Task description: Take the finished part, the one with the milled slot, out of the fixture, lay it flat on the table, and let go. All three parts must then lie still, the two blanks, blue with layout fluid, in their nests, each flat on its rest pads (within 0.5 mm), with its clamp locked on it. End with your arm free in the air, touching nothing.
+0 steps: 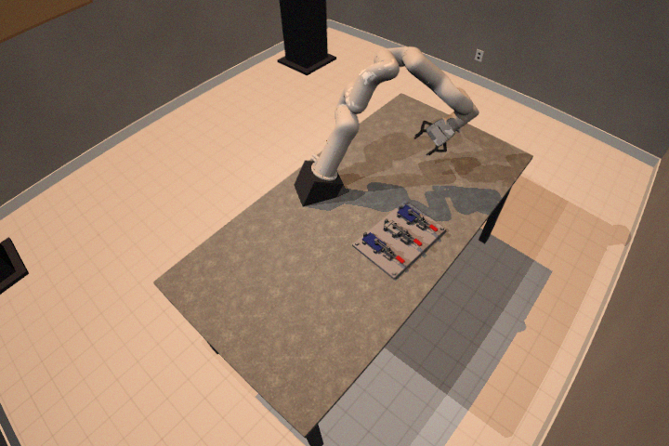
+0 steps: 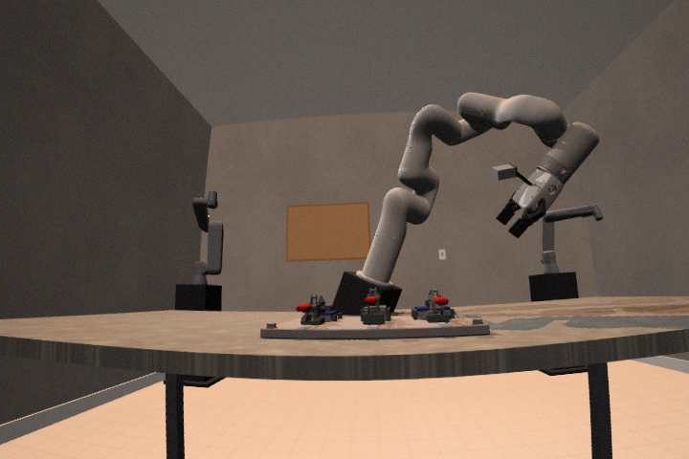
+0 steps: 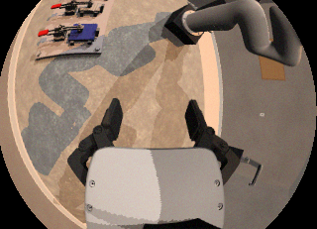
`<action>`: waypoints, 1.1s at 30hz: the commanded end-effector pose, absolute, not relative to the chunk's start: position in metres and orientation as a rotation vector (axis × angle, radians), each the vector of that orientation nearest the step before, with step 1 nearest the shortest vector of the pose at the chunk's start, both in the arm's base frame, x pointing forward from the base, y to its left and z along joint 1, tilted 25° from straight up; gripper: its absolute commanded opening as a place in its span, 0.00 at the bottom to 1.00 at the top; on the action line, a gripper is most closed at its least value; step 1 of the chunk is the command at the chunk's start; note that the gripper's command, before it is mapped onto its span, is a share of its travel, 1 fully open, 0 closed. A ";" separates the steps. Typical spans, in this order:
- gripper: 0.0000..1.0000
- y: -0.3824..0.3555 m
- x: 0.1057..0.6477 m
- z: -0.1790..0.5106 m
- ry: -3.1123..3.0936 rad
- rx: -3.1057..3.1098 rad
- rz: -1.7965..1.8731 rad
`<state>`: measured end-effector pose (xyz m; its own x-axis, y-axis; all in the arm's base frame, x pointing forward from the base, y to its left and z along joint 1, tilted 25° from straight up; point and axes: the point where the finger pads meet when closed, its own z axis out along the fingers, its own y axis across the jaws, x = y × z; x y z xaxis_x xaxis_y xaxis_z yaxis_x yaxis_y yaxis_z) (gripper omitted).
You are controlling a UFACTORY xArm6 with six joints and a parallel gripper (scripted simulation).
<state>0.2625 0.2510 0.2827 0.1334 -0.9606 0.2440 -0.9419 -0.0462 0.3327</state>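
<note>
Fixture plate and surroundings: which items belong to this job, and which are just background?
Job:
- fixture plate
- middle grey slotted part
- two blue blanks
- red-handled clamps
- open, empty claw

Background:
- two idle arms
- corkboard
- wall outlet

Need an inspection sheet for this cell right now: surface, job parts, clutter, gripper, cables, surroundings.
Surface: mottled brown table, with shadow patches near the arm base.
Job's things: fixture plate near the table's edge, three nests in a row. Two blue blanks in the outer nests, unpainted grey part in the middle one. All three red-handled clamps lie low along their nests; locking too small to tell.
Clutter: nothing seen.
Gripper: gripper open, empty, raised above the table, far from the fixture.
Cables: nothing seen.
Surroundings: tiled floor, dark pillar, wall outlet, orange wall board, two other arms on pedestals behind.
</note>
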 end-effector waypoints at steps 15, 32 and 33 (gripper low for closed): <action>1.00 0.251 0.263 0.284 -1.832 2.013 -0.061; 1.00 0.179 0.271 0.260 -2.235 1.588 0.252; 1.00 0.179 0.271 0.260 -2.235 1.588 0.252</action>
<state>0.2697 0.1920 0.2626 -0.2050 -0.8955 0.3949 -0.9506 0.2783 0.1375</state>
